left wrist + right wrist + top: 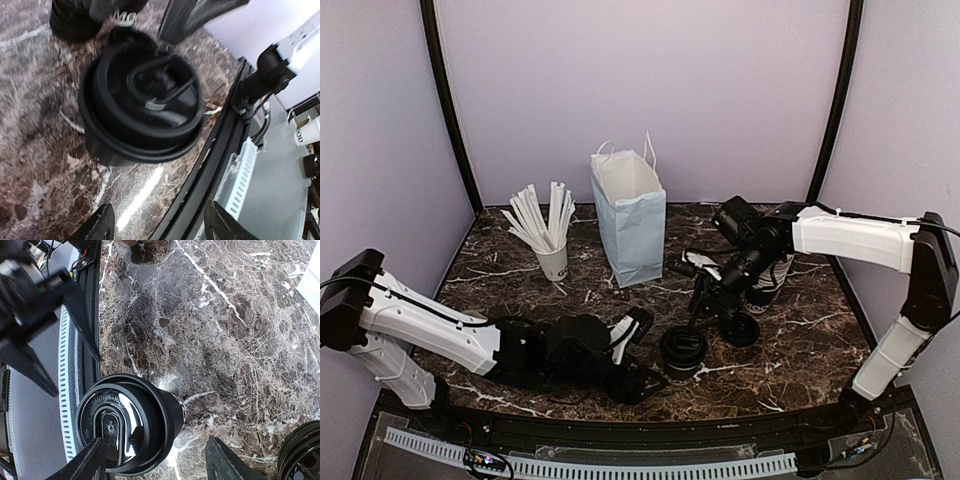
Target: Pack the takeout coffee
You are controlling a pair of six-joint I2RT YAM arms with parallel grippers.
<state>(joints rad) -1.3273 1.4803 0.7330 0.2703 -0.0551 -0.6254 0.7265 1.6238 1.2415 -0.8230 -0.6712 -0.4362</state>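
The takeout coffee (682,350), a short dark cup with a black lid, stands upright on the marble table near the front edge. My left gripper (645,352) lies low just to its left. In the left wrist view the cup (142,105) is blurred, ahead of the left gripper (160,227), which is open and empty. My right gripper (712,312) hovers above and behind the cup. In the right wrist view the right gripper (155,462) is open above the coffee (130,422), one fingertip (87,460) overlapping the lid.
A light blue paper bag (630,215) stands open at the middle back. A white cup of wrapped straws (550,245) is to its left. Loose black lids (740,328) (302,452) lie right of the coffee, with stacked cups (772,280) behind them. The table's front rail (210,170) is close by.
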